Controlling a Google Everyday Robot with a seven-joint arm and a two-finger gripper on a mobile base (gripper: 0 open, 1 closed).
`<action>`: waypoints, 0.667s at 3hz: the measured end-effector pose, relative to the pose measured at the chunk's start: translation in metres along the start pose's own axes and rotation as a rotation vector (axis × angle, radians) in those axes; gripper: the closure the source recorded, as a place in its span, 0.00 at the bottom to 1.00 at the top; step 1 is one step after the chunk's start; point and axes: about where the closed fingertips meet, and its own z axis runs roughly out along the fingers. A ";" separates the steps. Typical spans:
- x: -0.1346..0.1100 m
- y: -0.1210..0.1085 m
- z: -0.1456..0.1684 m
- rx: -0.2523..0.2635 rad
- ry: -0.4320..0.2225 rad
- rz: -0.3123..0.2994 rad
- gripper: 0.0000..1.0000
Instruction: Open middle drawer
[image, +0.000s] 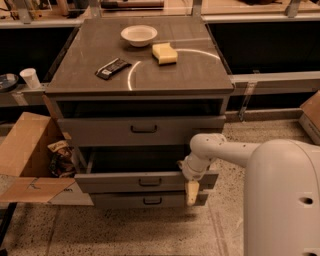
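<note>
Middle drawer (125, 183) standing pulled out, my gripper (191, 193) hanging at its 3 o'clock end, grip state unclear.

Speckled floor (125, 232), warm dim light

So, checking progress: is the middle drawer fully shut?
No, the middle drawer stands pulled out, with the gripper at its right end.
</note>
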 end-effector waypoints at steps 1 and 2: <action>0.001 0.031 0.002 -0.055 0.008 -0.010 0.00; 0.001 0.058 0.000 -0.094 0.024 -0.020 0.19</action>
